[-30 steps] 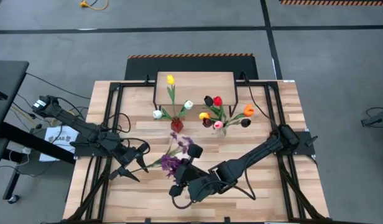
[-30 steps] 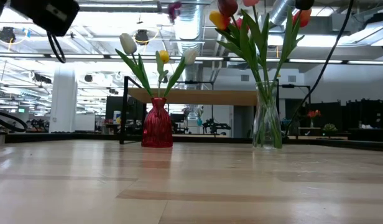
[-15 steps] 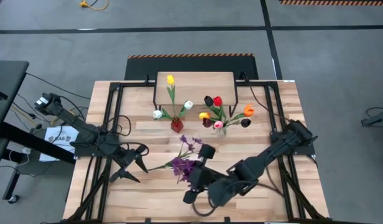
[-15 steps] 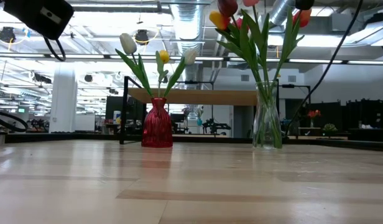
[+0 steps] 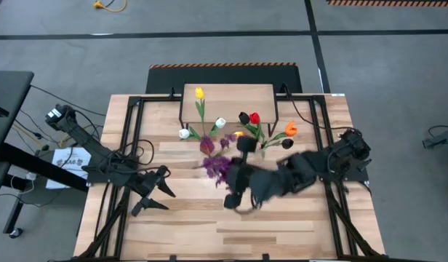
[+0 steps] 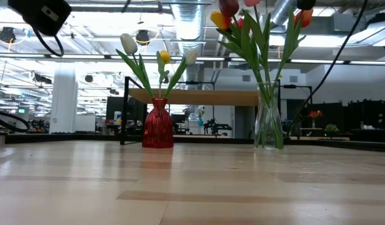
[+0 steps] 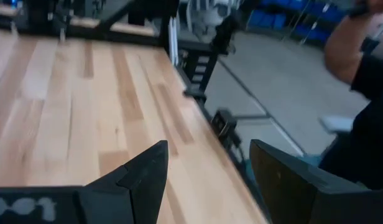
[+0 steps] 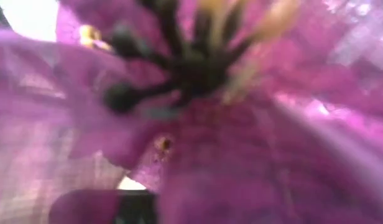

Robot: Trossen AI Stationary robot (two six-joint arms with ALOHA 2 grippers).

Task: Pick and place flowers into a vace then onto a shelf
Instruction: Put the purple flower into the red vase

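a: where's the purple bunch [image 5: 217, 164]?

b: near the table's centre, at about five o'clock from the red vase [image 5: 207, 146] and just beside it. the right gripper [image 5: 235, 191] has its jaws clamped shut on the stem; blossoms fill the right wrist view.

a: and the left gripper [image 5: 153, 191]?

b: jaws apart, gripping nothing, over bare planks at eight o'clock from the vase.

a: the shelf [image 5: 228, 97]?

b: at twelve o'clock, behind both vases.

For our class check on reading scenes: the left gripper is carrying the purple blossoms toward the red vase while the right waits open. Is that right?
The arms are swapped. The high view shows the right gripper carrying the purple blossoms toward the red vase, while the left gripper waits open.
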